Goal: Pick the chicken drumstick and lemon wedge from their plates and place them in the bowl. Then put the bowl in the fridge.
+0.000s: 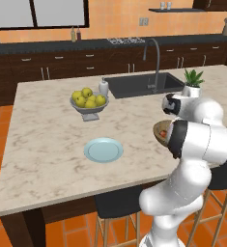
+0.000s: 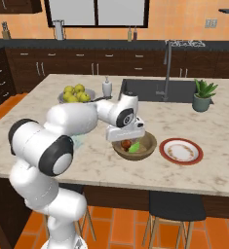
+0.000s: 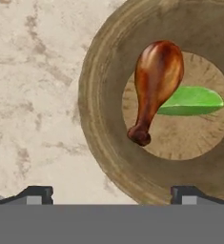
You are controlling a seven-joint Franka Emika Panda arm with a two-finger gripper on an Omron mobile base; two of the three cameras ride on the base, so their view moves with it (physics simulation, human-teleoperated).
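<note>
The chicken drumstick lies inside the wooden bowl, its rounded meaty end toward the top of the hand view and its thin bone end pointing down onto the bowl's floor. Beside it, partly under its meaty part, the lemon wedge rests on the bowl's floor, showing green. In the right base view both show as a reddish piece and a green piece in the bowl, which stands on the marble bench near its front edge.

The hand hangs just above the bowl with its fingers spread wide apart and nothing between them; from the right base view it sits directly over the bowl's near-left side.

Just to the right of the bowl in that view lies the white plate with a red-brown rim, bare. The pale blue plate lies on the bench to the left of the arm in the left base view, also bare. Behind it stands a grey footed fruit bowl heaped with yellow-green fruits, with a white soap bottle beside it at the corner of the dark sink. A potted plant stands right of the sink.
</note>
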